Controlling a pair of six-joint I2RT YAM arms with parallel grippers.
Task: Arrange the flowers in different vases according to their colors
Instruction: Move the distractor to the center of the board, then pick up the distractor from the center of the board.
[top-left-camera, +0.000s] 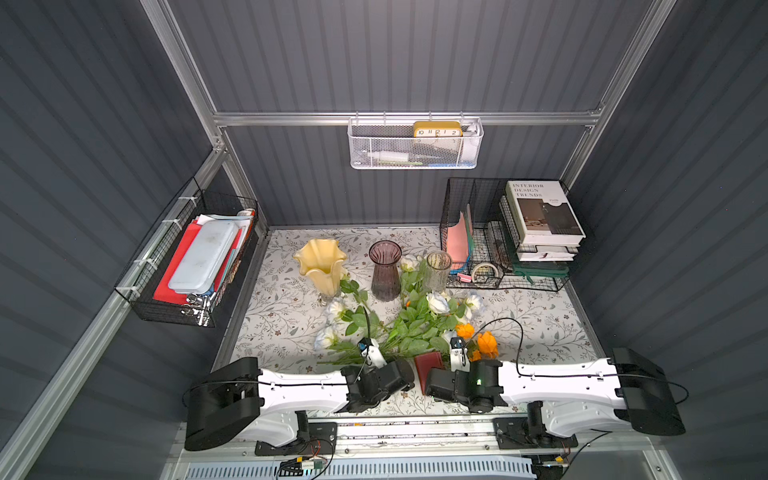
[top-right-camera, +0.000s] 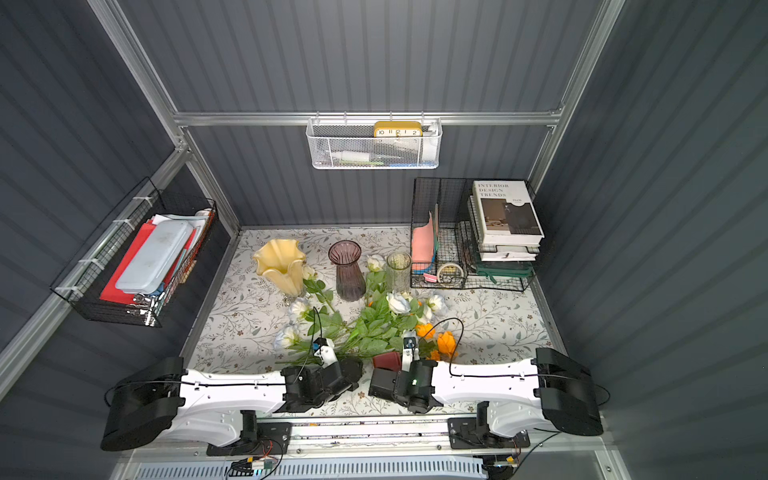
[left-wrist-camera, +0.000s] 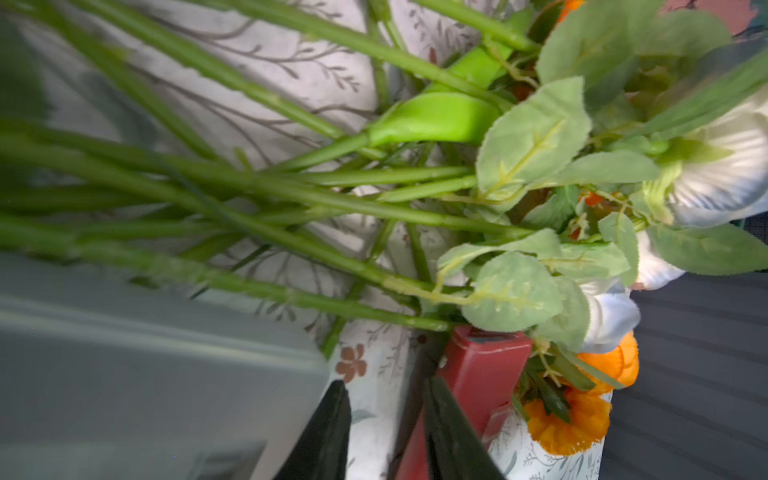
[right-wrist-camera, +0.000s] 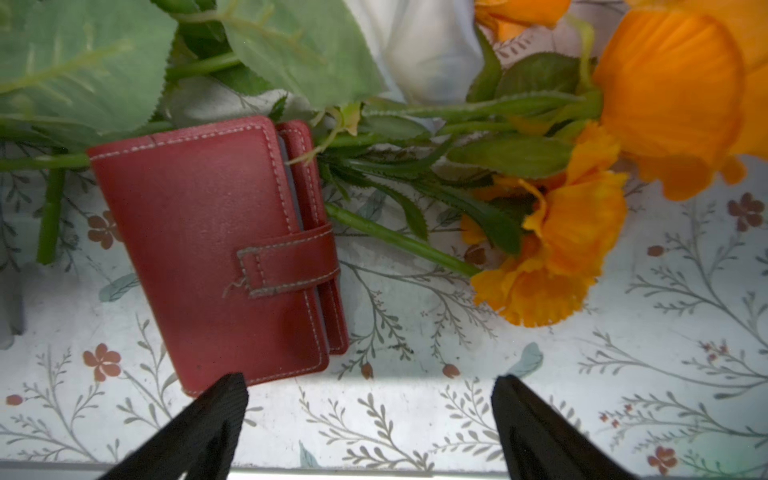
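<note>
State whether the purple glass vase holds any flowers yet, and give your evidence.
Empty. The purple vase stands upright with nothing in its mouth; the flowers lie loose on the tablecloth.

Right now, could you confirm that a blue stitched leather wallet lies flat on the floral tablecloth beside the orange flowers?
Not quite: the stitched leather wallet is red, not blue, as the right wrist view shows. It does lie flat on the floral tablecloth beside the orange flowers.

"INTERIOR DESIGN TRENDS" is printed on the top book (top-left-camera: 540, 212); the numerals 10, 11, 12, 1, 2 are shown on the yellow clock (top-left-camera: 437, 129).
</note>
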